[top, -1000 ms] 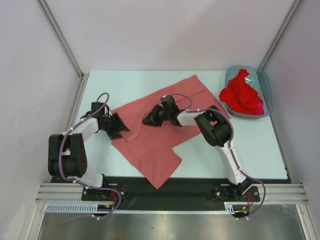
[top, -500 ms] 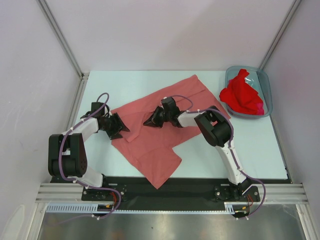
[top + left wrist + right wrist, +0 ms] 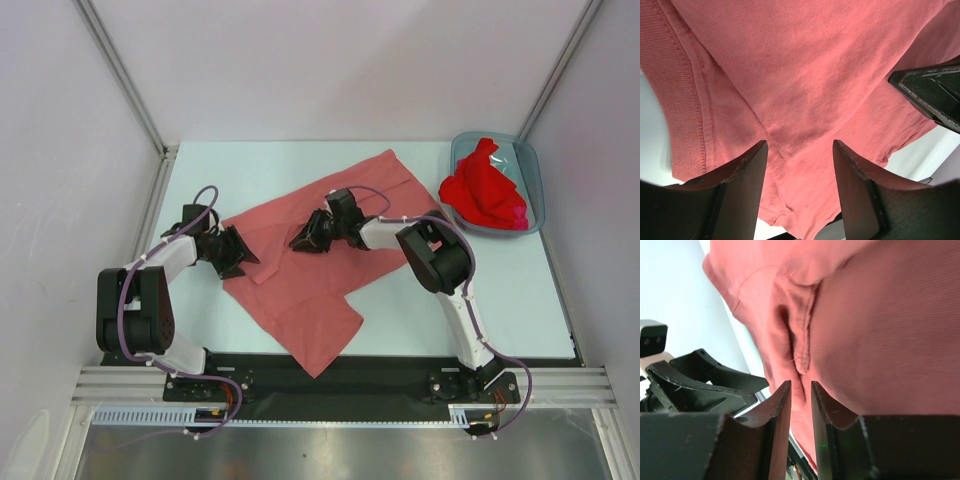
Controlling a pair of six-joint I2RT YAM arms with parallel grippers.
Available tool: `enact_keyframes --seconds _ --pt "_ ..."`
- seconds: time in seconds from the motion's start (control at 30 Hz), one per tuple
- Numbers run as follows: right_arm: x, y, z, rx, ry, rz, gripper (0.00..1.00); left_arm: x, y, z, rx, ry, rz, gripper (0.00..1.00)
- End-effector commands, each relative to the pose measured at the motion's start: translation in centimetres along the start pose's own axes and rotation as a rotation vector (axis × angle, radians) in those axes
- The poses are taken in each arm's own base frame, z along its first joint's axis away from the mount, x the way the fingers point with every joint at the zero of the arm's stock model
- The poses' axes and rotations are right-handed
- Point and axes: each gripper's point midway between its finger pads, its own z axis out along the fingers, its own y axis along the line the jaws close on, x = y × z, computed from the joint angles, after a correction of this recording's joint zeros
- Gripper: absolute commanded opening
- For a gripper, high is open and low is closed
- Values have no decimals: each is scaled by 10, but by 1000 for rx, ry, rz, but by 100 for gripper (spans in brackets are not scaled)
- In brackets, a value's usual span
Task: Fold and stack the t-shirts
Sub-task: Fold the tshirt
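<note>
Surface [image 3: 500, 300] – pale, rectangular, walled on three sides, carrying all items listed. Salmon-pink t-shirt [image 3: 300, 290] – the largest item, spread loosely and partly rumpled across the middle of the surface; its long axis runs on a diagonal, one corner pointing at the near edge between the two arm bases, the opposite corner pointing to the far side toward the right, with shorter flaps out to left and right. From above I cannot tell which end is the neck. Bin [image 3: 530, 165] – translucent blue-grey, at the far right corner, right next to the spread shirt. Red t-shirts [image 3: 485, 190] – a brighter heap bunched inside the bin and spilling over its left rim. Left gripper [image 3: 245, 258] – low at the left edge of the salmon shirt, pointing right; its fingers [image 3: 740, 190] stand wide apart over the cloth, with a ribbed band [image 3: 682, 100] to one side. Right gripper [image 3: 296, 242] – reaching across the shirt's middle, pointing left toward the other gripper; its fingers [image 3: 775, 420] stand narrowly apart, their tips at a raised crease [image 3: 802, 355] in the cloth. Whether they pinch it cannot be told.
</note>
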Motion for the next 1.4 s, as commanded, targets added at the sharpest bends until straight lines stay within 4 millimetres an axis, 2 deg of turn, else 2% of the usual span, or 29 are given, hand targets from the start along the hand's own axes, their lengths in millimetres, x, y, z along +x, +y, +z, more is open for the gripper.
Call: enact_keyframes --seconds 0.0,0.13,0.6,0.87,1.0,1.07,1.23,1.37 --pt "6 20 4 -59 20 -28 28 -10 -5 -3 18 -32 6 60" --pt "7 18 14 -62 26 -19 27 -11 -5 -4 16 -32 4 60" --pt "-3 0 27 -23 2 38 21 -13 -7 -4 20 -34 7 61" --pt "-4 5 33 -27 4 47 20 -15 -5 -5 17 -30 8 61" --pt "-7 10 28 -28 -2 29 10 -17 -4 -6 19 -33 8 61" --pt "-10 19 22 -30 -9 12 0 -17 -4 -5 19 -29 9 61" --pt "-9 37 2 0 24 -71 0 -20 -2 -6 22 -31 10 61" --pt "1 31 -12 68 85 -72 0 -23 -6 -1 48 -26 18 63"
